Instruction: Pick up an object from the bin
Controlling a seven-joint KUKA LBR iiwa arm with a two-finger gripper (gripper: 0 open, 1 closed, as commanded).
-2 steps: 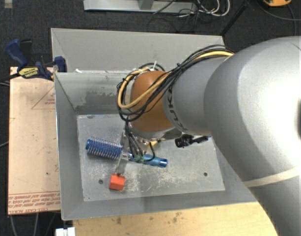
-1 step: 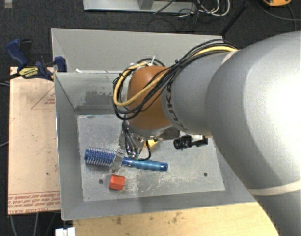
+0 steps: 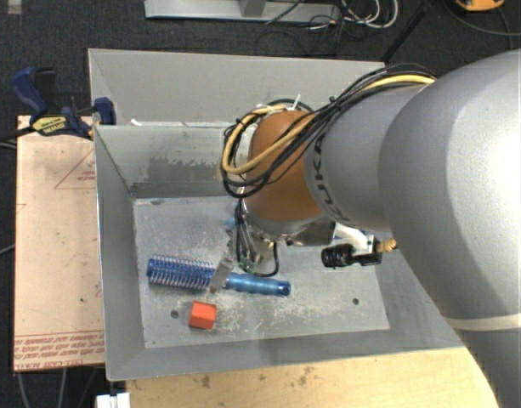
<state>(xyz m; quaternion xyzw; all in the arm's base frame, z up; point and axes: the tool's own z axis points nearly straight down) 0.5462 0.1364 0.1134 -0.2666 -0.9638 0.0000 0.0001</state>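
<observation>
Now hovers with tool (image 3: pixel 243 262) at frame centre, just over the blue brush (image 3: pixel 182 272) lying lower-middle in the bin (image 3: pixel 116 228); spread or pressed together, cannot tell. Orange cube (image 3: pixel 202 315) nearby, lower left.

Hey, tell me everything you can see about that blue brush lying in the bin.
The blue brush looks like plastic. It has a ribbed, bristled head on the left and a smooth rounded handle on the right. It lies flat on the floor of the bin, running left to right. The gripper hangs over its middle and hides that part, so contact cannot be judged. An orange block sits just in front of it, apart.
</observation>
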